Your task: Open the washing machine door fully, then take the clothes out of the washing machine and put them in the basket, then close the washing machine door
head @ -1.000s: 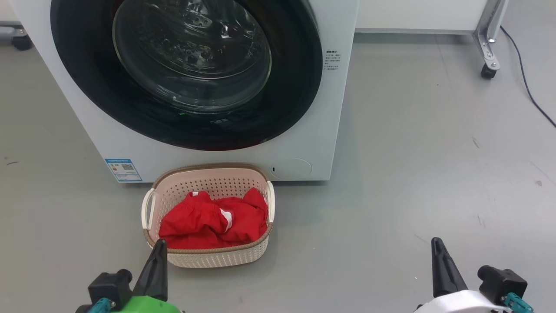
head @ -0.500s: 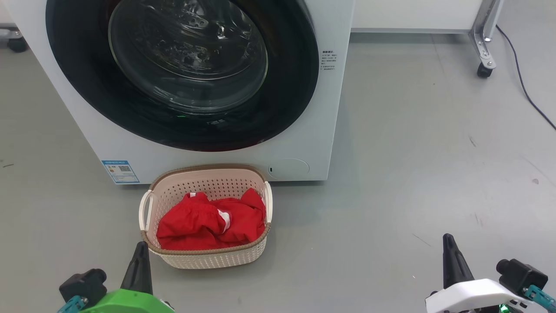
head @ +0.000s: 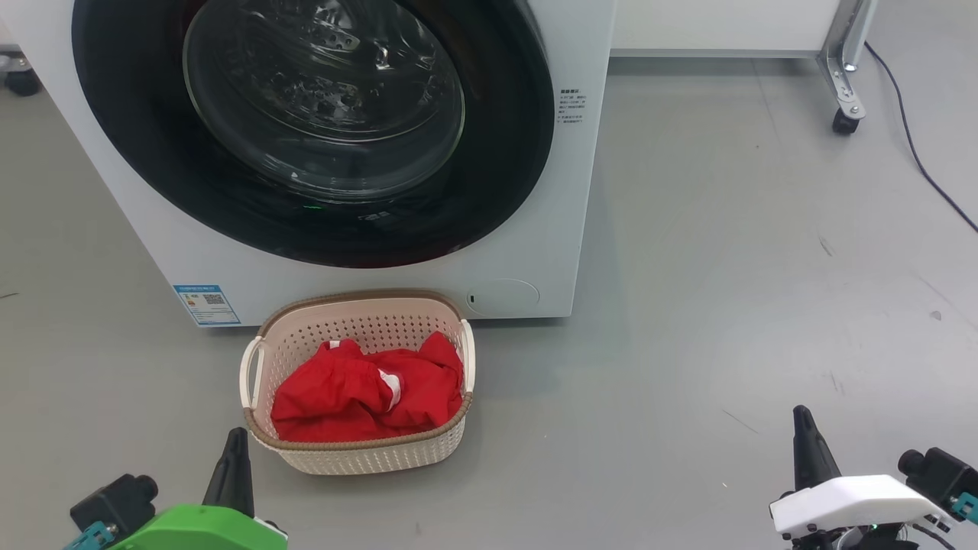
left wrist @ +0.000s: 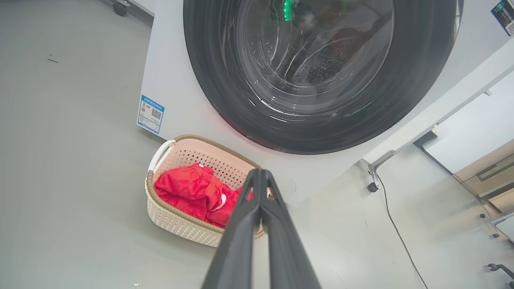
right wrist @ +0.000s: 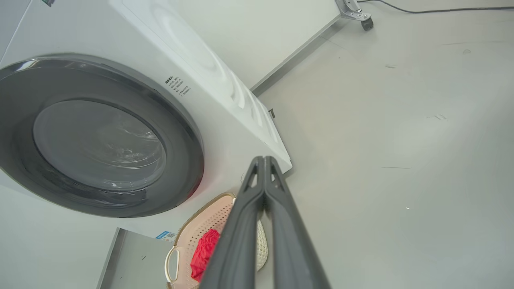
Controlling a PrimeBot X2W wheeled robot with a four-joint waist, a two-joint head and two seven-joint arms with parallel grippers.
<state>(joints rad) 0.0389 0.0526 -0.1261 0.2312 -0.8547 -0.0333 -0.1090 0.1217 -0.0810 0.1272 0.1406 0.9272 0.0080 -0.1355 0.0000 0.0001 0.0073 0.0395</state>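
Here clothes point(head: 336, 397) sit in the basket point(head: 367, 458); washing machine door point(head: 500, 153) closed; left end effector point(head: 234, 441), right end effector point(head: 801, 418) closed, empty.

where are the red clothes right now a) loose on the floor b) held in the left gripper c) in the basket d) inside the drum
c, the clothes lie heaped inside the basket, which stands in front of the shut washing machine door.
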